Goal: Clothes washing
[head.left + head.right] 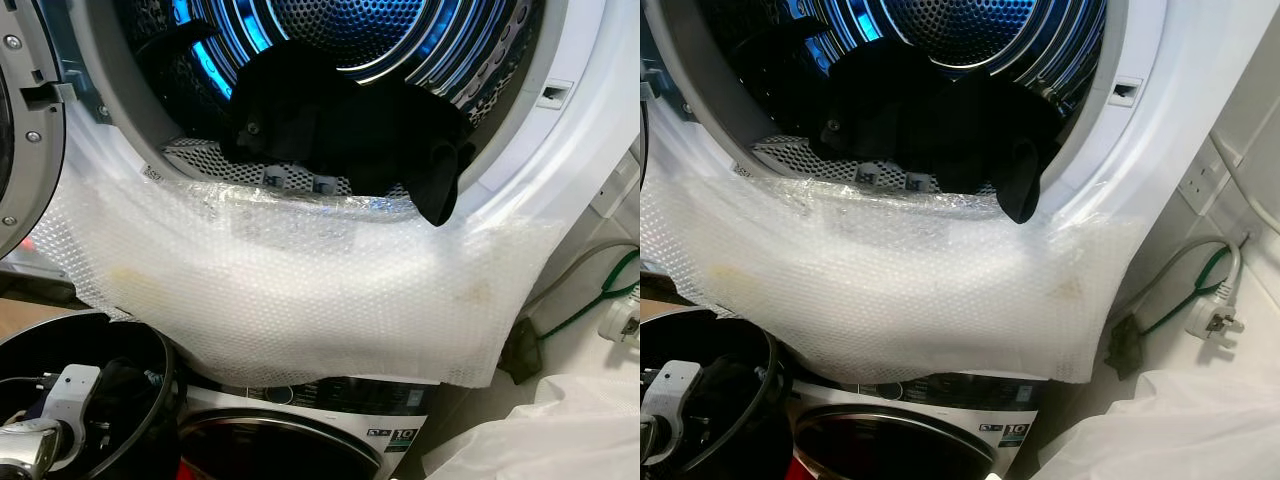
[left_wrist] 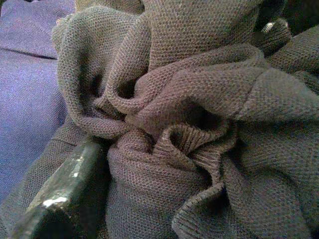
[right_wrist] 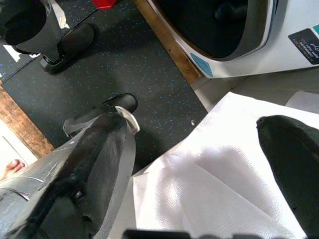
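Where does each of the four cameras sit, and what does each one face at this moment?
Left eye view: on the head, facing the open drum with dark clothes at its mouth; the left arm shows at the lower left.
Right eye view: the same scene, shifted sideways; wall plug at right.
Left wrist view: close on bunched grey knit fabric, one finger against it.
Right wrist view: looks down at dark floor and white sheet.
Shared: both eyes show the bubble wrap.

Black clothes (image 1: 340, 130) heap across the drum mouth's lower half, leaving open room above them.
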Motion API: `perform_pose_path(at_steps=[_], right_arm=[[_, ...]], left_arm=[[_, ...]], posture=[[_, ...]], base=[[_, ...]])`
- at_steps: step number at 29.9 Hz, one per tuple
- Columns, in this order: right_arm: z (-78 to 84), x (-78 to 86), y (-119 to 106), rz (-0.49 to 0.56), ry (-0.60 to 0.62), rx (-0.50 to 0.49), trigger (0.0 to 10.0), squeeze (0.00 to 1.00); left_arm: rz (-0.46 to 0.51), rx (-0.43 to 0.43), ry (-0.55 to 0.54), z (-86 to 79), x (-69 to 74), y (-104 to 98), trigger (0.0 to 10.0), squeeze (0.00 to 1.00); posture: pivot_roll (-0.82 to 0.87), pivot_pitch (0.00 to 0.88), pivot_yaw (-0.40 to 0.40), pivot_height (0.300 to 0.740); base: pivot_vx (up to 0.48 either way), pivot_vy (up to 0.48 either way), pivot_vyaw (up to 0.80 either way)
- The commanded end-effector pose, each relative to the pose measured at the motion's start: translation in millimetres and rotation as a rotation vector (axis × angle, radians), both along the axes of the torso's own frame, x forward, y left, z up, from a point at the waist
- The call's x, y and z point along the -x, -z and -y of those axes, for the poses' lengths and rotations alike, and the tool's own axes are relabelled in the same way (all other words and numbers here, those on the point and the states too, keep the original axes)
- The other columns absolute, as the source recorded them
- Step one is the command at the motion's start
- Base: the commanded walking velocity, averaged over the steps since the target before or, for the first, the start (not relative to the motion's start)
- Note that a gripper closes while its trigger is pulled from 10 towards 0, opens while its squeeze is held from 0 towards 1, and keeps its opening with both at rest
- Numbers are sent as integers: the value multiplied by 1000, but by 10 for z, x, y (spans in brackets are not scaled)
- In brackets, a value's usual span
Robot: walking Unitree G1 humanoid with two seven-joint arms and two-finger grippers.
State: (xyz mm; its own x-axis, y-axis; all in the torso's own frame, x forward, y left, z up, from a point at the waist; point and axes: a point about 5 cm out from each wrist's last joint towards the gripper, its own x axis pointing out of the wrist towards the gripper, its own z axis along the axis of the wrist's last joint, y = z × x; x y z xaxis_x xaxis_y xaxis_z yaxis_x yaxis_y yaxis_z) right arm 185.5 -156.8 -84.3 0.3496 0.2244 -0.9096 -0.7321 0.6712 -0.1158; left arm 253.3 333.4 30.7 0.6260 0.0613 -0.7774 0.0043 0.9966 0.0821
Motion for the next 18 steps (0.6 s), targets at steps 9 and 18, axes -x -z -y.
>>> perform_pose_path(at_steps=[9, 18], right_arm=[[42, -3, -3, -4, 16, 4, 10000, 0], [-3, -19, -8, -2, 16, -4, 10000, 0]], left_arm=[[-36, 73, -22, 83, 47, 122, 0, 0], [-23, 74, -33, 56, 44, 106, 0, 0]], posture=[[163, 0, -128, 740], [171, 0, -126, 740]], base=[[0, 0, 0], [0, 0, 0]])
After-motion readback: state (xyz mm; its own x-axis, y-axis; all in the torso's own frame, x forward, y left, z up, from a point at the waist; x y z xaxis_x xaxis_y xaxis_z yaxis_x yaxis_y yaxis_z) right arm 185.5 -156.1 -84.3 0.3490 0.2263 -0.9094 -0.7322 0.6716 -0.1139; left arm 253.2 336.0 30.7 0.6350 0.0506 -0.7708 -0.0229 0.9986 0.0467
